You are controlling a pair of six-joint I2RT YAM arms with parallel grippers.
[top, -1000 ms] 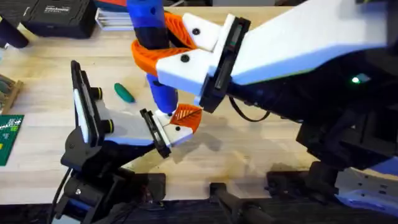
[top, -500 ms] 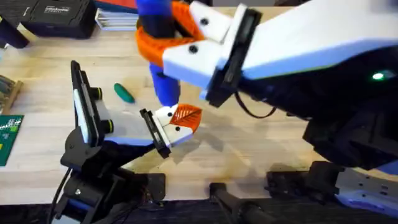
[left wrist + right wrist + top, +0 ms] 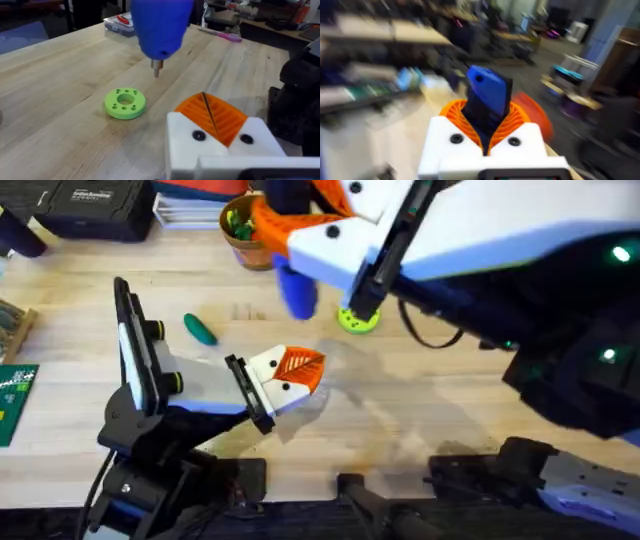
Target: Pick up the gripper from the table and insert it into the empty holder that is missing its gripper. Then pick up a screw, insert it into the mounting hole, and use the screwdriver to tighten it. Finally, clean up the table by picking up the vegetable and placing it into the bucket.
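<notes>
The screwdriver [image 3: 161, 27] is cut off by the left wrist view's edge, and its upper body sits behind the right gripper [image 3: 300, 225] overhead. The bucket [image 3: 243, 232] is partly covered by that gripper. The room behind the screwdriver in the right wrist view is blurred.

I'm looking down and forward from above the arm bases at the table [image 3: 80, 300]. My left wrist camera is looking low and close across it, sharing the green disc [image 3: 125, 103] and blue screwdriver [image 3: 161, 25]. My right wrist camera is facing the far room.

1 screwdriver [image 3: 296, 288], 1 vegetable [image 3: 200, 329], 1 bucket [image 3: 243, 235], 1 green disc [image 3: 357, 319], 2 claws.
</notes>
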